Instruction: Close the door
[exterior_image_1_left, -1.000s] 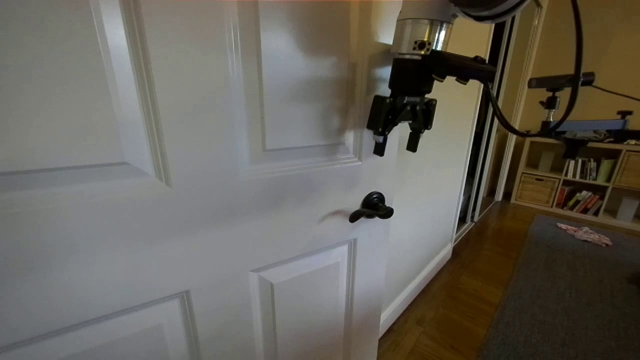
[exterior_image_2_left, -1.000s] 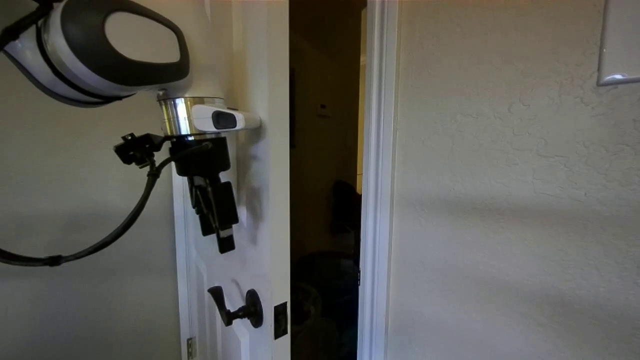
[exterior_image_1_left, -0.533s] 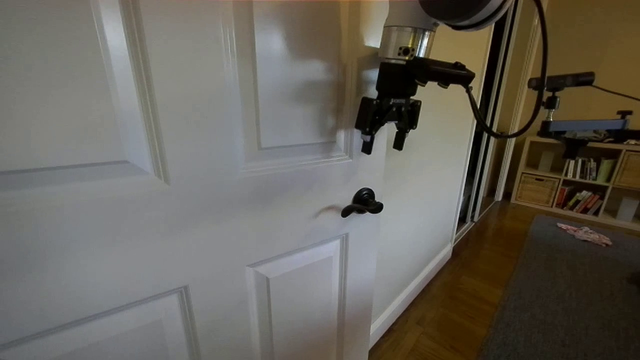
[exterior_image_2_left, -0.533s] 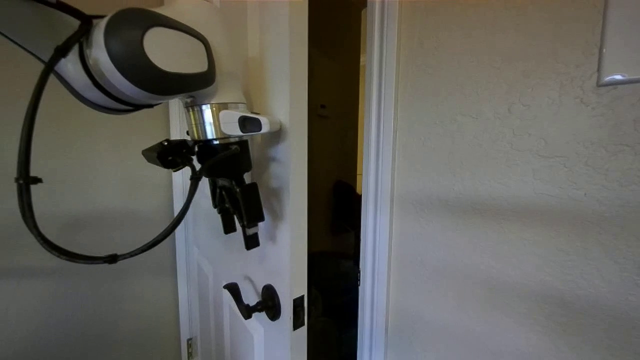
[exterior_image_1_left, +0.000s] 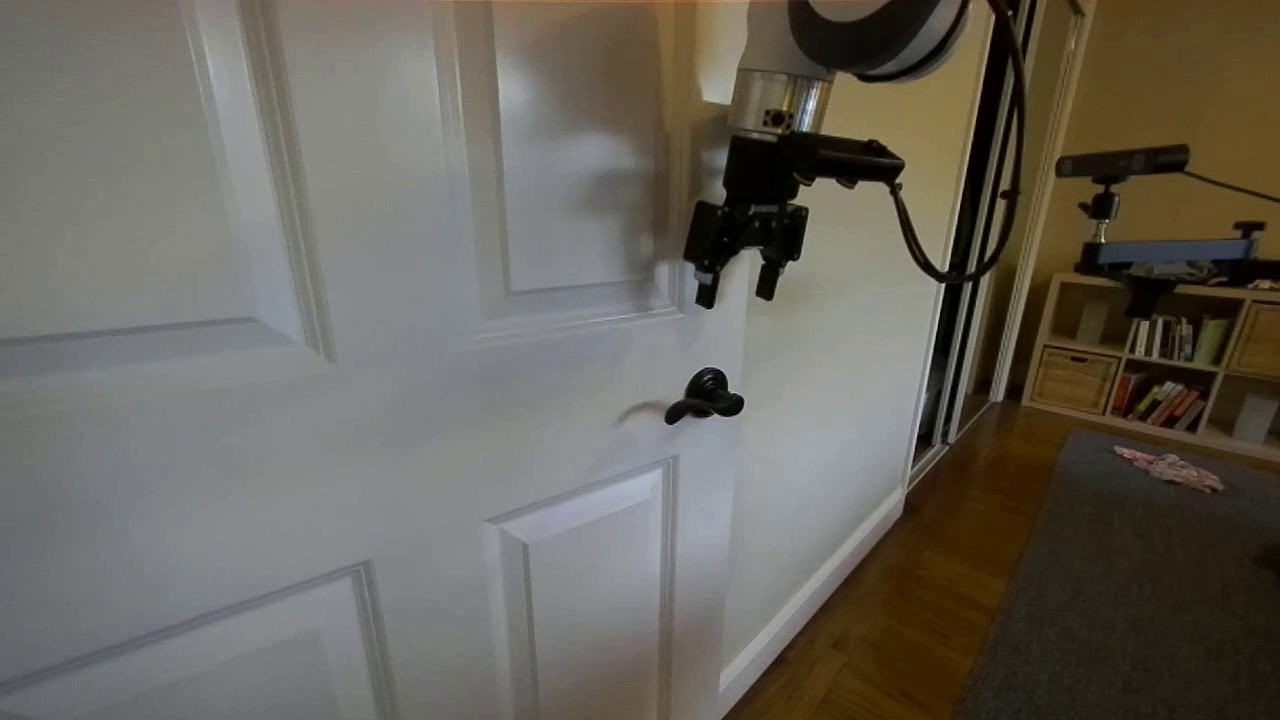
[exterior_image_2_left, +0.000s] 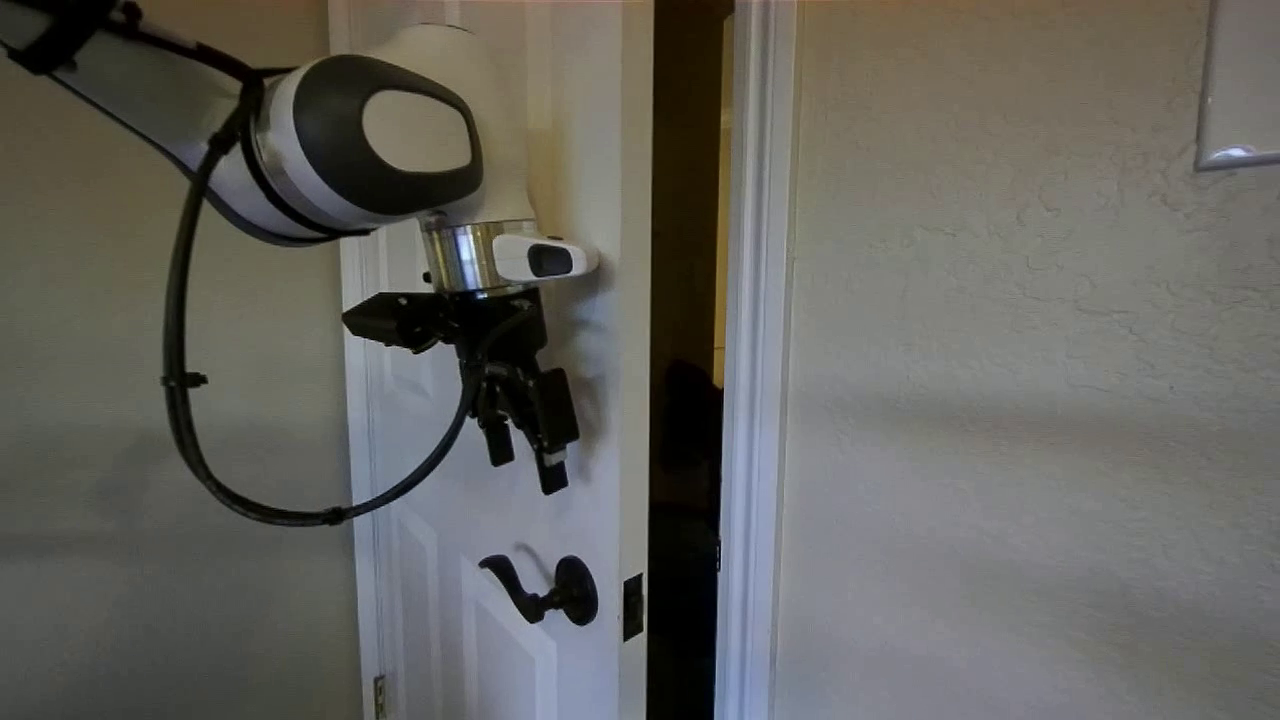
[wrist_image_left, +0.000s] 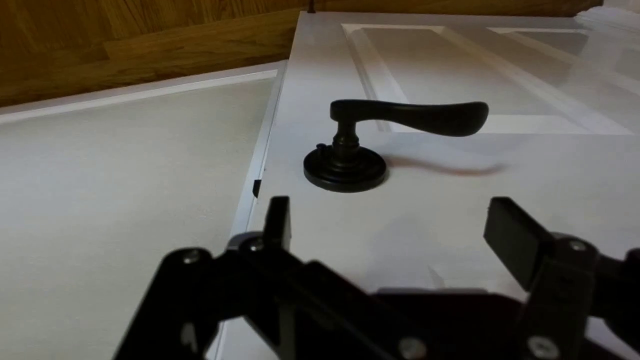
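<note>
The white panelled door (exterior_image_1_left: 400, 450) stands ajar. In an exterior view a dark gap (exterior_image_2_left: 685, 300) shows between the edge of the door (exterior_image_2_left: 600, 520) and its white frame (exterior_image_2_left: 760, 400). The black lever handle (exterior_image_1_left: 706, 398) also shows in an exterior view (exterior_image_2_left: 575, 590) and in the wrist view (wrist_image_left: 345, 165). My gripper (exterior_image_1_left: 737, 287) points down above the handle, beside the door face; it also shows in an exterior view (exterior_image_2_left: 527, 462). Its fingers are apart with nothing between them in the wrist view (wrist_image_left: 392, 220). The white wrist part (exterior_image_2_left: 540, 257) above it is at the door face; contact is unclear.
A textured wall (exterior_image_2_left: 1000, 400) is right of the frame. A black cable (exterior_image_2_left: 175, 350) loops from my arm. A low bookshelf (exterior_image_1_left: 1065, 340), a camera on a stand (exterior_image_1_left: 1122, 162), and a grey rug (exterior_image_1_left: 1030, 600) with a pink cloth (exterior_image_1_left: 1168, 468) are farther off.
The door has swung toward its frame and the dark gap is narrower. My arm and gripper have moved along with the door. The fingers stay apart.
</note>
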